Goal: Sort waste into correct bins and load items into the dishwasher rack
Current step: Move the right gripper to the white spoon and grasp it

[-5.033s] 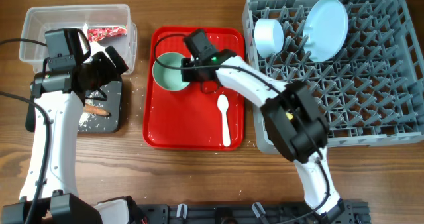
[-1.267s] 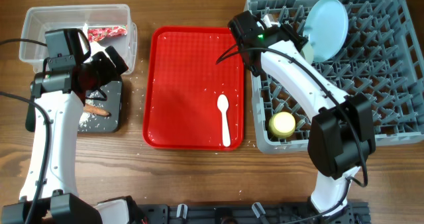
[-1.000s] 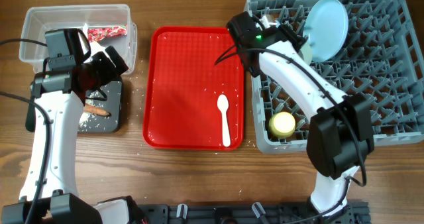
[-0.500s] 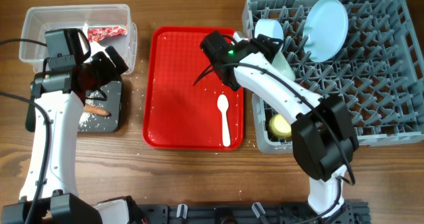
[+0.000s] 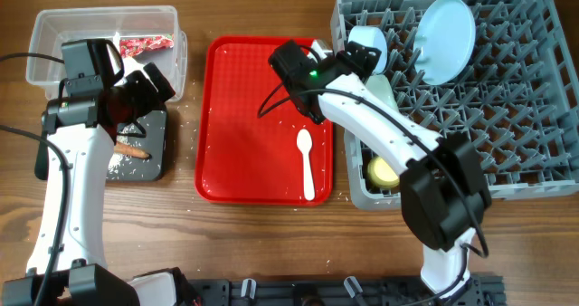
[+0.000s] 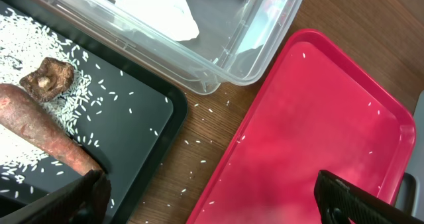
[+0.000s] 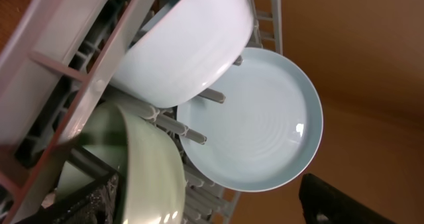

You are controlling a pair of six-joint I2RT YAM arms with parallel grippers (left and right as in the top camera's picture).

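Fingers of my right hand (image 5: 294, 71) are standing wide apart with the pale green bowl's wall still between them. The fingers are over the left side of the dishwasher rack (image 5: 507, 125). The pale green bowl (image 7: 149, 164), pale blue bowl (image 7: 185, 45) and plate (image 7: 258, 118) are sitting in the rack. The white plastic spoon (image 5: 307, 161) is lying flat lower down the tray — the next item, I judge. To take it well I am planning to cross the thin handle squarely, sink the fingertips right to the tray, and close slowly so it cannot skid. My left hand (image 5: 136, 93) — open and empty — is waiting above the black tray (image 6: 142, 141).
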